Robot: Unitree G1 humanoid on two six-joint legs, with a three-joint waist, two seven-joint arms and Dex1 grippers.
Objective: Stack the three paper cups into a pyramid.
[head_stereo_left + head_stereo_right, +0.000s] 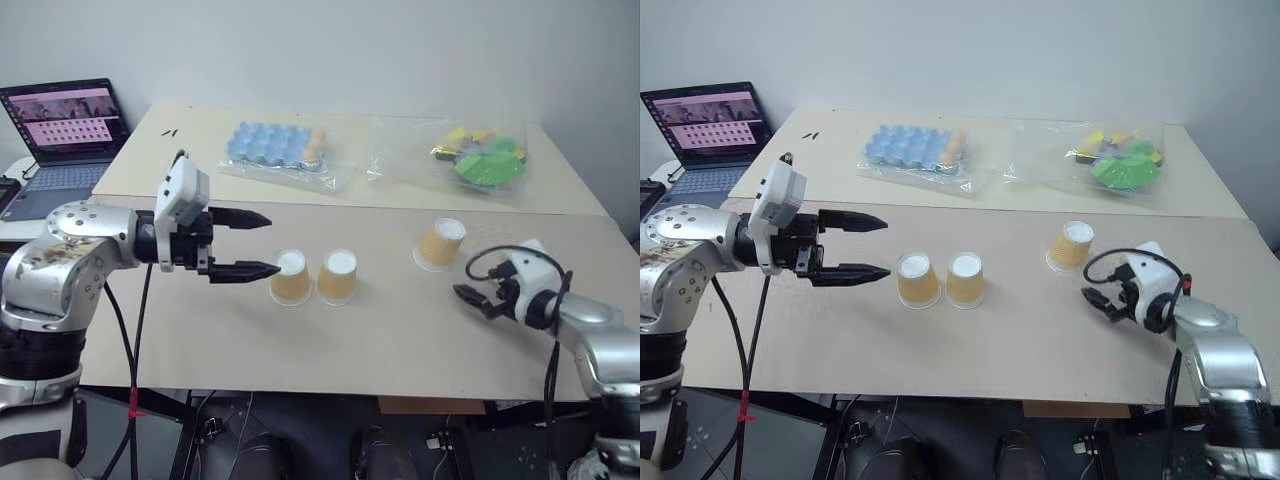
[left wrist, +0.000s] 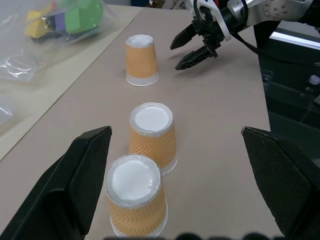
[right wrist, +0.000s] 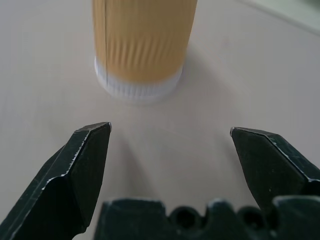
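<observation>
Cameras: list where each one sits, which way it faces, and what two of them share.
Left eye view: head, looking forward and down at the table; both arms show.
Right eye view: same head, same scene, slightly offset.
Left wrist view: on the left wrist, looking along its open fingers over the two side-by-side cups to the third cup and the right gripper.
Right wrist view: on the right wrist, facing the third cup between its open fingers.
Shared: both wrist views show the third cup.

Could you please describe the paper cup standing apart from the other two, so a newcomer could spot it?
On the near beige table, two upside-down tan-orange ribbed paper cups stand side by side. The lone third cup stands apart to their right, just ahead of the right gripper.
</observation>
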